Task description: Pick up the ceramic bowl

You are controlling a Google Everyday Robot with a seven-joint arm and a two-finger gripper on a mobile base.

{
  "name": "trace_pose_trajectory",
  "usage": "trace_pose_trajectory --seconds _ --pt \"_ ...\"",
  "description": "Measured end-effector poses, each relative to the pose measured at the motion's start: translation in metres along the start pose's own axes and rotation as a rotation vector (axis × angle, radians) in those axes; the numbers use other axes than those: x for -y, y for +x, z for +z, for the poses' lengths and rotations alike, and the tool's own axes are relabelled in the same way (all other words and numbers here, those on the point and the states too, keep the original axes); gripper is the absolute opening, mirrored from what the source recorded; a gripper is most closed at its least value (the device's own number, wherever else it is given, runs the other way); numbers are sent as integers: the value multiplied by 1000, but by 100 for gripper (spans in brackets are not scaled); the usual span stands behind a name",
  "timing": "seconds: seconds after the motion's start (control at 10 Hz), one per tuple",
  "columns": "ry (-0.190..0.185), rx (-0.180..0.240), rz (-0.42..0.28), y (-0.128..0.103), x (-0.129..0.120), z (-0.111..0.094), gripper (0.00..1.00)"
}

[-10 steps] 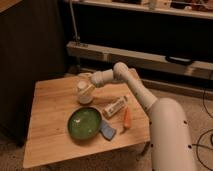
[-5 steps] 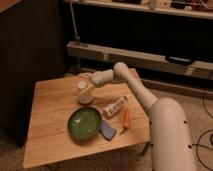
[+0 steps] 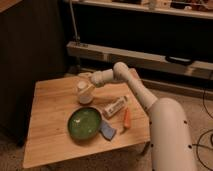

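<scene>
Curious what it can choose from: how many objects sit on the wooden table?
5: glossy green ceramic bowl centrally; small white cup behind it, by the gripper; white tube, orange stick and blue pad right of the bowl. None seem hidden.

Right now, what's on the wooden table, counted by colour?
Green: 1, round glossy green ceramic bowl
White: 2, small upturned white cup and white tube-shaped packet
Orange: 1, orange carrot-shaped piece
Blue: 1, flat blue pad at the bowl's rim
Total: 5
End effector is open, around the cup and behind the bowl.
</scene>
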Motion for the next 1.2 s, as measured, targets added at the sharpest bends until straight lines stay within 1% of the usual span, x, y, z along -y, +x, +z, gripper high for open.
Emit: trace_pose_trajectory --seconds 0.1,0.2,0.3,0.4,0.5,0.6,0.7,0.8,0.9,1.0,1.1,1.2 --pt "10 -23 4 -7 -2 -5 80" --pt "20 -43 1 -20 -5 -13 80" --pt "25 -65 -6 -38 -9 -22 80" --pt "30 -93 -14 -63 -13 -34 80" --pt "26 -142 -12 -82 -20 -43 80" --pt "24 -192 -7 -91 -25 -47 80" --pt "31 -299 12 -100 -31 -54 80" --pt "42 -412 45 -103 -34 -61 80" --pt "52 -535 103 -105 -39 -70 80" --pt "75 -653 172 -106 -42 -84 80" --pt "99 -722 214 -109 -44 -95 80" --pt "124 -773 246 -110 -44 -105 80"
